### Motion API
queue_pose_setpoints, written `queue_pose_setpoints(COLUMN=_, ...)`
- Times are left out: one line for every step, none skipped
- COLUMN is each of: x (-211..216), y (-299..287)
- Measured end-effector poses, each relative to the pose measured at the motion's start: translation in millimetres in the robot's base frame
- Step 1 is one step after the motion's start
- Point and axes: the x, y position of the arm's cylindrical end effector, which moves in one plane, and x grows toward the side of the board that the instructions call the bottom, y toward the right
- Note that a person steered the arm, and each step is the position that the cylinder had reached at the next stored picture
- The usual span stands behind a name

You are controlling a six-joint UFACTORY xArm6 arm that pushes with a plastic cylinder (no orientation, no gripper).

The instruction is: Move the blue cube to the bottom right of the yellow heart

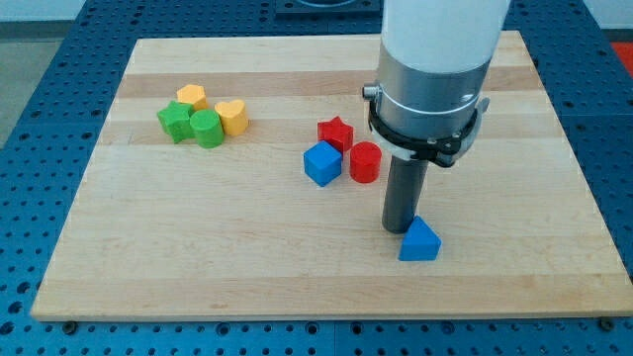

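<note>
The blue cube (pixel 322 163) sits near the board's middle, touching a red star (pixel 335 133) above it and next to a red cylinder (pixel 365 161) on its right. The yellow heart (pixel 232 116) lies at the upper left, touching a green cylinder (pixel 207 129). My tip (pixel 400 229) rests on the board to the lower right of the blue cube, well apart from it. It stands just left of a blue triangular block (pixel 420 240), about touching it.
A green star (pixel 177 122) and a yellow hexagon (pixel 192 97) sit in the upper-left cluster with the heart. The wooden board (pixel 148 267) lies on a blue perforated table. The arm's white body (pixel 435 59) hangs over the upper right.
</note>
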Motion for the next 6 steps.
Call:
queue_pose_setpoints(x=-9.5, y=0.0)
queue_pose_setpoints(x=-29.4, y=-4.7)
queue_pose_setpoints(x=-46.8, y=-31.5)
queue_pose_setpoints(x=-60.3, y=-77.7)
queue_pose_setpoints(x=-92.4, y=-96.9)
queue_pose_setpoints(x=-106.2, y=-37.6)
